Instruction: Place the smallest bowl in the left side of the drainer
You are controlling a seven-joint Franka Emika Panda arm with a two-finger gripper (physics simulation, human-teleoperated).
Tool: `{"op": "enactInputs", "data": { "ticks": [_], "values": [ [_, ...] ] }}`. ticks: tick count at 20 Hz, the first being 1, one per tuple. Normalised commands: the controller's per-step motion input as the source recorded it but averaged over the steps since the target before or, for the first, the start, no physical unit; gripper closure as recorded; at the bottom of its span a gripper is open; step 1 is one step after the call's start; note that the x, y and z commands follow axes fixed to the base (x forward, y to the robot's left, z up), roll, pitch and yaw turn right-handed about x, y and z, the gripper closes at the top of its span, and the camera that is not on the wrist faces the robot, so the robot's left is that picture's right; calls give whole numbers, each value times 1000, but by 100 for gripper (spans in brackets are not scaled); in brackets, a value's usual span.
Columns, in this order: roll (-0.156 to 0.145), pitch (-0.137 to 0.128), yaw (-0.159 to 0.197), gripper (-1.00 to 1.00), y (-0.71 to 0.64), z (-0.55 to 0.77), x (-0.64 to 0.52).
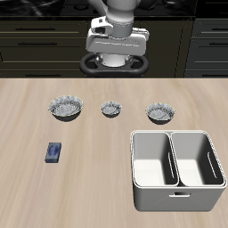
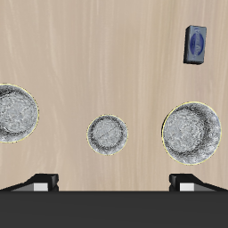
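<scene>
Nearest the bench's front edge stands the drainer [image 1: 175,169], both compartments empty. Farther back, three bowls lie in a row, the smallest bowl [image 1: 110,109] in the middle – right under the claw [image 2: 114,182], whose fingers stand wide apart, holding nothing.

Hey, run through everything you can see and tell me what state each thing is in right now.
Smallest bowl: upright on the table, empty, untouched.
Widest bowl: upright, empty.
Mid-size bowl: upright, empty.
Drainer: both compartments empty.
Blue object: lying flat on the table.
Gripper: raised above the bowls, holding nothing, fingers apart.
</scene>
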Motion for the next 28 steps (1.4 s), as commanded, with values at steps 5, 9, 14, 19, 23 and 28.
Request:
{"op": "enactInputs", "data": {
  "ticks": [5, 9, 14, 19, 23, 28],
  "values": [
    [23, 14, -12, -100, 102, -307, -1],
    [-6, 20, 3, -100, 4, -235, 94],
    [2, 10, 13, -100, 33, -247, 52],
    [42, 38, -15, -100, 72, -378, 12],
    [12, 4, -30, -100, -52, -172, -6],
    [21, 31, -23, -100, -67, -286, 13]
  ]
}}
